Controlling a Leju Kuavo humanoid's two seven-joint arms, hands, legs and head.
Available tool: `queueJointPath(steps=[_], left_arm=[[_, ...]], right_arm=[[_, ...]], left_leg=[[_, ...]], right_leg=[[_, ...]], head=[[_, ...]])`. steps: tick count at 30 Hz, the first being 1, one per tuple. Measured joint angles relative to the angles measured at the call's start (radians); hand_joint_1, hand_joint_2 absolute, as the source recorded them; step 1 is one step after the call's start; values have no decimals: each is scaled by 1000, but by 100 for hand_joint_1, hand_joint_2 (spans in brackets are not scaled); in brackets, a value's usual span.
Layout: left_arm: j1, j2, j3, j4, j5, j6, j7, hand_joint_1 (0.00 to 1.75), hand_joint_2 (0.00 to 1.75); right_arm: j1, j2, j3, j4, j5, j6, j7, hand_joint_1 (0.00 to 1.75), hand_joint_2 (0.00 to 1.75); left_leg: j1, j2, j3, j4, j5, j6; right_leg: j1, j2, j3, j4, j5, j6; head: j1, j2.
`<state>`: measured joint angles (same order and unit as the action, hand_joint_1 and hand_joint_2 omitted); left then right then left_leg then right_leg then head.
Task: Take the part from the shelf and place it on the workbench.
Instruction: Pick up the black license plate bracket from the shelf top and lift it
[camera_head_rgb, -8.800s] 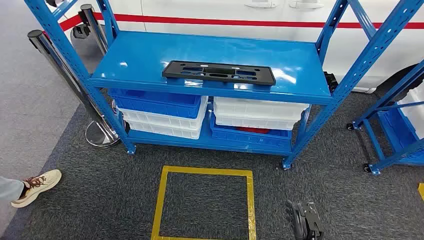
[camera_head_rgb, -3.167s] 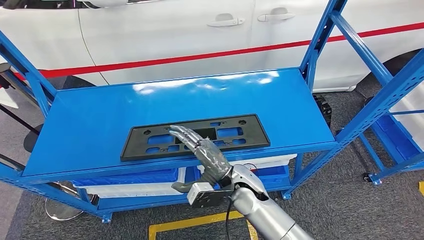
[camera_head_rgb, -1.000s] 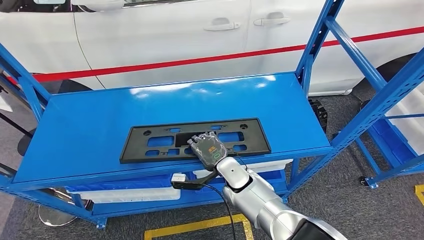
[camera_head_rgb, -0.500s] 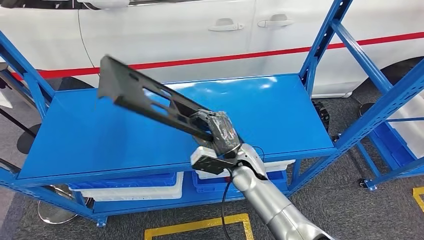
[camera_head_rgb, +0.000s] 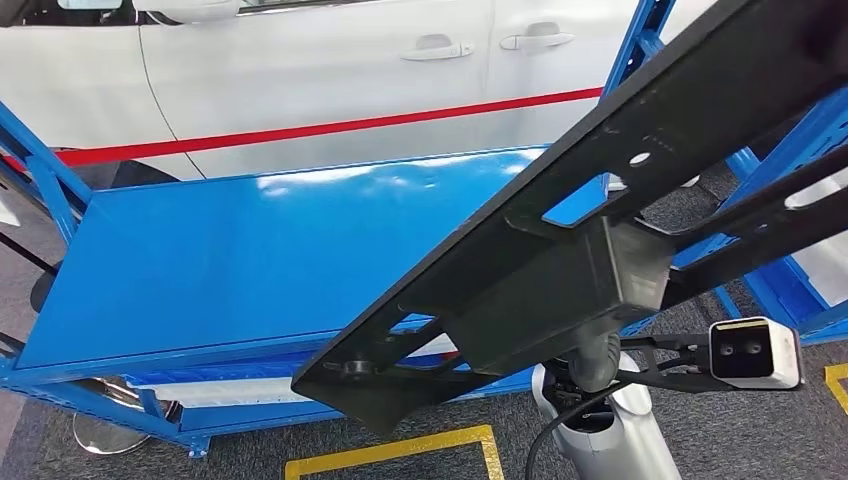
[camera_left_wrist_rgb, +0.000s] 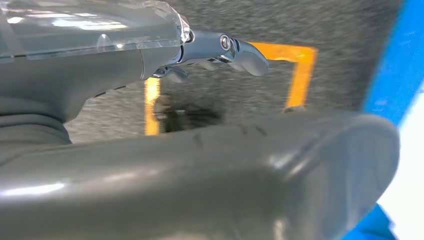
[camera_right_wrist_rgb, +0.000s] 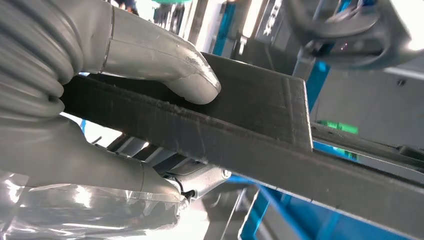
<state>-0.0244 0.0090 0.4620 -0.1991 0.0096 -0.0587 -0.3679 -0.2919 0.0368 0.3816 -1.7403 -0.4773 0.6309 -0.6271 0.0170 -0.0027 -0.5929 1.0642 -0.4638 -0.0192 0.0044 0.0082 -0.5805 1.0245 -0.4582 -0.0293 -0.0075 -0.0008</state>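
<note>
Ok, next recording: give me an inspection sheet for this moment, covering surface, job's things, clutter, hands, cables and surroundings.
Surface: blue shelf top is bare and glossy; no workbench seen.
Job's things: black part is off the shelf, tilted, close to the head camera.
Clutter: white bin under the shelf top; chrome post base beside the shelf.
Hands: right hand grips the black part, thumb pressed on its face; left hand holds nothing, hanging over the floor.
Cables: black cable runs along the right arm.
Surroundings: white car with a red stripe behind the shelf; yellow floor tape on grey carpet; second blue rack to the right.
</note>
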Motion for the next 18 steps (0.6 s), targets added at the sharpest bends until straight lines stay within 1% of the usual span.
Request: queueJointPath(steps=[1, 3, 4, 5, 6, 7, 9, 10, 11, 12, 13, 14, 15, 16, 17, 18], left_arm=[[-1, 1, 1, 0, -3, 3, 24, 0, 0], [-3, 1, 2, 0, -3, 9, 65, 0, 0], [-3, -1, 5, 0, 2, 14, 87, 0, 0], [-2, -3, 7, 0, 7, 19, 106, 0, 0], [-2, -5, 10, 0, 11, 24, 123, 0, 0], [-2, -7, 12, 0, 13, 28, 133, 0, 0], [-2, -10, 16, 0, 14, 32, 141, 0, 0], [-2, -12, 17, 0, 14, 33, 143, 0, 0], [-2, -14, 18, 0, 14, 33, 145, 0, 0], [-2, -16, 19, 0, 16, 34, 148, 0, 0], [-2, -17, 20, 0, 18, 36, 153, 0, 0], [-2, -19, 23, 0, 20, 39, 163, 0, 0], [-2, -21, 26, 0, 22, 44, 177, 0, 0], [-1, -22, 29, 0, 23, 50, 194, 0, 0], [0, -23, 31, 0, 22, 55, 212, 0, 0], [1, -25, 32, 0, 21, 58, 231, 0, 0]], right_arm=[[4, -4, 5, -14, -8, 2, 9, 173, 175], [15, -10, 15, -37, -11, 4, 22, 173, 175], [21, -13, 19, -44, -8, 5, 27, 173, 175], [27, -16, 22, -49, -3, 8, 31, 173, 175], [32, -20, 25, -52, 1, 12, 33, 173, 175], [36, -24, 28, -52, 5, 14, 34, 173, 175], [45, -31, 32, -52, 10, 17, 34, 173, 175], [50, -34, 34, -52, 11, 16, 34, 173, 175], [53, -37, 35, -52, 12, 16, 34, 173, 175], [55, -39, 35, -52, 13, 16, 34, 173, 175], [56, -41, 36, -52, 14, 16, 35, 173, 175], [55, -42, 37, -52, 17, 15, 38, 173, 175], [54, -43, 38, -51, 20, 13, 42, 173, 175], [53, -46, 40, -49, 25, 9, 45, 173, 175], [52, -51, 41, -46, 30, 2, 45, 173, 175], [51, -57, 41, -42, 34, -7, 43, 173, 175]], left_leg=[[-3, -1, 13, -31, 9, 5], [-7, -3, 12, -40, 14, 13], [-5, -3, 11, -44, 20, 18], [-3, -1, 10, -50, 27, 25], [0, 1, 7, -56, 34, 31], [2, 3, 2, -60, 41, 36], [2, 4, -14, -60, 54, 39], [2, 4, -24, -59, 60, 37], [3, 5, -33, -59, 67, 35], [4, 5, -42, -58, 73, 32], [6, 4, -51, -56, 80, 28], [7, 4, -59, -53, 86, 23], [8, 3, -66, -49, 92, 16], [8, 2, -70, -48, 99, 9], [7, 1, -72, -48, 106, 2], [6, 0, -73, -51, 115, -6]], right_leg=[[1, 0, -2, 2, 0, 4], [-1, -1, -6, 3, 3, 13], [-2, -2, -7, 4, 2, 20], [-3, -2, -9, 10, -8, 26], [-4, -3, -18, 32, -32, 32], [-6, -3, -34, 74, -69, 37], [-13, -3, -79, 202, -153, 46], [-16, -3, -93, 253, -177, 50], [-20, -3, -92, 276, -182, 54], [-24, -4, -71, 258, -166, 57], [-27, -4, -31, 205, -138, 59], [-30, -4, 20, 131, -114, 61], [-29, -3, 65, 62, -96, 61], [-28, 0, 94, 13, -87, 57], [-25, 2, 106, -11, -86, 52], [-20, 5, 103, -14, -82, 45]], head=[[0, 0], [0, 0], [0, 0], [1, 0], [1, 0], [2, 0], [2, 0], [2, 0], [2, 0], [2, 0], [2, 0], [2, 0], [2, 0], [2, 0], [2, 0], [2, 0]])
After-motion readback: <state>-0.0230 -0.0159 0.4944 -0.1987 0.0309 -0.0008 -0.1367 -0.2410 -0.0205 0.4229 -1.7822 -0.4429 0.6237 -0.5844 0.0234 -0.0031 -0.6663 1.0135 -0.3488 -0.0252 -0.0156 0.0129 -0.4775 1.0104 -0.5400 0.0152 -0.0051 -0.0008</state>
